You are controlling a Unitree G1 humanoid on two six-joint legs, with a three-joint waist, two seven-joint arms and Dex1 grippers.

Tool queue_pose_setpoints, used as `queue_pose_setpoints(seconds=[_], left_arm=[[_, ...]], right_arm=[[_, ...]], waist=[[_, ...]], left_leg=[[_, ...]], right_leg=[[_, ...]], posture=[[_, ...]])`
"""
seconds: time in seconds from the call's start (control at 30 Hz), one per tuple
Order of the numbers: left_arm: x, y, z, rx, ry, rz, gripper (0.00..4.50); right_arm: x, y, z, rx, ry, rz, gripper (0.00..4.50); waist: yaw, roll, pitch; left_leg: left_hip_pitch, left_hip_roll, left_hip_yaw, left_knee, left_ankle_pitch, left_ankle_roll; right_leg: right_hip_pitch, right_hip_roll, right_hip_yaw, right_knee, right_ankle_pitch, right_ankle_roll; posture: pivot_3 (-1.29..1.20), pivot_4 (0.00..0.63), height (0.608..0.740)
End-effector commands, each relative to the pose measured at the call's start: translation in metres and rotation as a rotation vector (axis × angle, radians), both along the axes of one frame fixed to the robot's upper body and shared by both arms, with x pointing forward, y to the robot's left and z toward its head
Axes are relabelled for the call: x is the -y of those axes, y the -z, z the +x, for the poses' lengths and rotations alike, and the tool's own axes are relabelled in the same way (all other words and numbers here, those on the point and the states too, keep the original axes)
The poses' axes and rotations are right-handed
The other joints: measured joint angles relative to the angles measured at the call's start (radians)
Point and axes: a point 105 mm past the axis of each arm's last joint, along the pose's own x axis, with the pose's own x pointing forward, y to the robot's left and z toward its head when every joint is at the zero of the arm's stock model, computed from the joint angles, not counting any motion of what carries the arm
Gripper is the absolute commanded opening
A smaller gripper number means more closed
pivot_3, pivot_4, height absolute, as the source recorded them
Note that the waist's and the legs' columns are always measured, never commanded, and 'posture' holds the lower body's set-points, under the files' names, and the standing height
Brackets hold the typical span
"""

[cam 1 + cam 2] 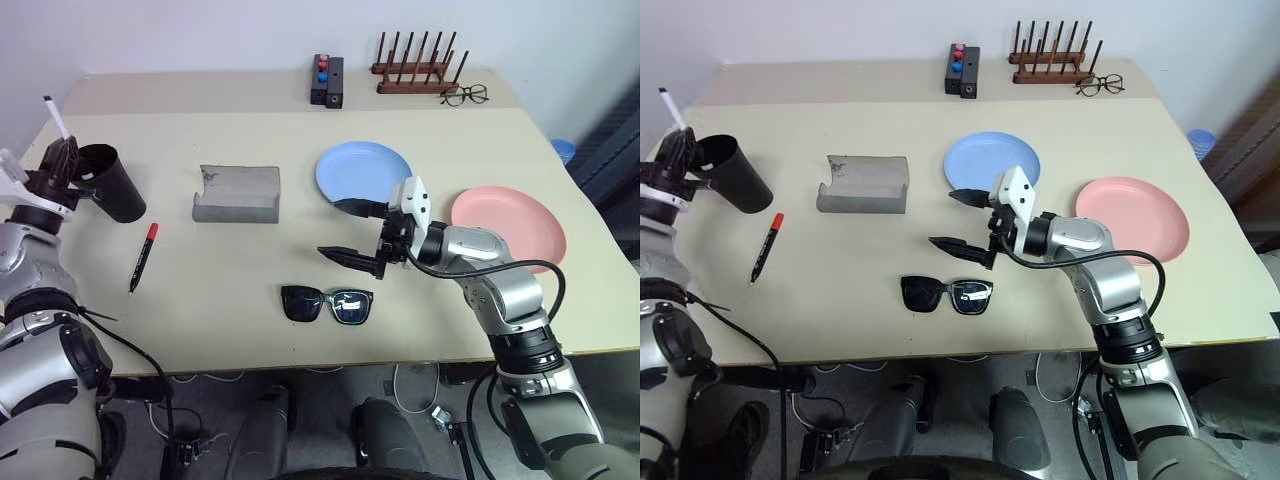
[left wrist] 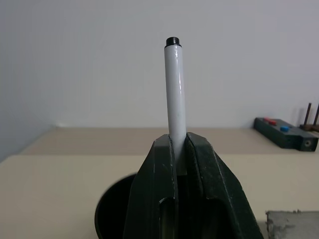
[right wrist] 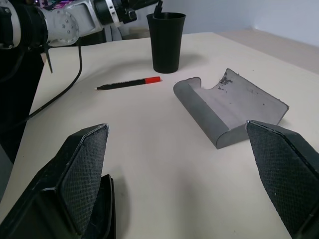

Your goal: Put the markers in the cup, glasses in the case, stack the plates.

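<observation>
1. We see a slim black marker with a red end (image 1: 144,257) lying flat on the cream table (image 1: 250,260), between the cup and the case and nearer our left arm.
2. Our left gripper (image 1: 62,158) is pinched shut on a white marker (image 2: 174,89) with a black tip, which sticks up out of the fingers right at the cup's rim.
3. The cup (image 1: 112,182) is a dark, matte, tapered tumbler, wider at its rim, standing near the table's left edge.
4. The case (image 1: 237,194) is grey and felt-like, lying open with its flap folded back, near the middle of the table.
5. The glasses (image 1: 326,303), thick black frames with dark lenses, lie near the front edge, just below our right gripper.
6. Our right gripper (image 1: 360,232) hovers with its fingers spread wide, holding nothing, pointing toward the case.
7. The light blue plate (image 1: 352,164) sits behind that gripper; the salmon pink plate (image 1: 520,225) lies apart, to its right.
</observation>
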Motion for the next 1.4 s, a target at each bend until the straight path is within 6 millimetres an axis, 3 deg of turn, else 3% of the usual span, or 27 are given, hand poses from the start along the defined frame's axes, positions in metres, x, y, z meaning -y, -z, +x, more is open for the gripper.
queue_pose_setpoints(seconds=[0.03, 0.43, 0.53, 0.73, 0.77, 1.0, 1.1, 1.23, 1.33, 1.4], left_arm=[[-0.002, -0.008, -0.003, 0.030, -0.015, 0.024, 0.05], [-0.002, -0.009, -0.003, 0.036, -0.018, 0.029, 0.05], [-0.002, -0.009, -0.003, 0.038, -0.016, 0.024, 1.15], [-0.002, -0.010, -0.004, 0.045, -0.012, 0.023, 4.19], [-0.001, -0.010, -0.004, 0.047, -0.011, 0.026, 4.47], [0.020, -0.020, -0.001, 0.047, 0.155, 0.069, 4.47], [0.028, -0.034, -0.004, 0.033, 0.240, 0.052, 4.47], [0.048, -0.040, -0.011, -0.153, 0.310, 0.160, 4.47], [0.078, -0.036, -0.028, -0.338, 0.418, 0.140, 4.47], [0.088, -0.031, -0.036, -0.419, 0.424, 0.103, 4.47]], right_arm=[[0.001, -0.011, -0.005, 0.048, -0.011, 0.008, 4.50], [0.000, -0.009, -0.006, 0.043, -0.010, 0.004, 4.50], [0.001, -0.009, -0.006, 0.043, -0.010, 0.003, 4.50], [0.001, -0.010, -0.006, 0.044, -0.008, 0.002, 4.50], [0.001, -0.009, -0.006, 0.044, -0.008, 0.001, 4.50], [0.001, -0.009, -0.007, 0.042, -0.005, 0.002, 4.50], [0.006, -0.009, -0.005, 0.043, 0.010, -0.002, 4.50], [0.020, -0.013, 0.003, 0.051, 0.046, -0.007, 4.50], [0.024, -0.015, 0.009, 0.061, 0.051, -0.015, 4.50], [0.021, -0.015, 0.010, 0.059, 0.043, -0.010, 4.50]], waist=[[-0.001, 0.000, 0.000], [-0.001, 0.000, 0.000], [-0.001, 0.000, 0.000], [-0.001, 0.000, 0.000], [-0.001, 0.000, 0.000], [0.000, 0.000, 0.000], [-0.003, 0.000, 0.000], [-0.006, 0.000, 0.000], [-0.009, 0.000, 0.000], [-0.007, 0.001, 0.000]], left_leg=[[0.000, 0.000, 0.000, 0.000, 0.000, 0.000], [0.000, 0.000, 0.000, 0.000, 0.000, 0.000], [0.000, 0.000, 0.000, 0.000, 0.000, 0.000], [0.000, 0.000, 0.000, 0.000, 0.000, 0.000], [0.000, 0.000, 0.000, 0.000, 0.000, 0.000], [0.000, 0.000, 0.000, 0.000, 0.000, 0.000], [0.000, 0.000, 0.000, 0.000, 0.000, 0.000], [0.000, 0.000, 0.000, 0.000, 0.000, 0.000], [0.000, 0.001, 0.000, -0.001, 0.000, 0.000], [0.001, 0.001, 0.000, -0.001, 0.000, 0.000]], right_leg=[[0.000, 0.000, 0.000, 0.000, 0.000, 0.000], [0.000, 0.000, 0.000, 0.000, 0.000, 0.000], [0.000, 0.000, 0.000, 0.000, 0.000, 0.000], [0.000, 0.000, 0.000, 0.000, 0.000, 0.000], [0.000, 0.000, 0.000, 0.000, 0.000, 0.000], [0.000, 0.000, 0.000, 0.000, 0.000, 0.000], [0.000, 0.000, 0.000, 0.000, 0.000, 0.000], [0.000, 0.000, 0.000, 0.000, 0.000, 0.000], [0.000, 0.000, 0.002, 0.000, 0.000, 0.000], [0.000, 0.000, 0.002, 0.000, 0.000, 0.000]], posture=[[0.00, 0.150, 0.735], [0.00, 0.150, 0.735], [0.00, 0.150, 0.735], [0.00, 0.150, 0.735], [0.00, 0.150, 0.735], [0.00, 0.150, 0.735], [0.00, 0.150, 0.735], [0.00, 0.150, 0.735], [0.00, 0.150, 0.735], [0.00, 0.150, 0.735]])
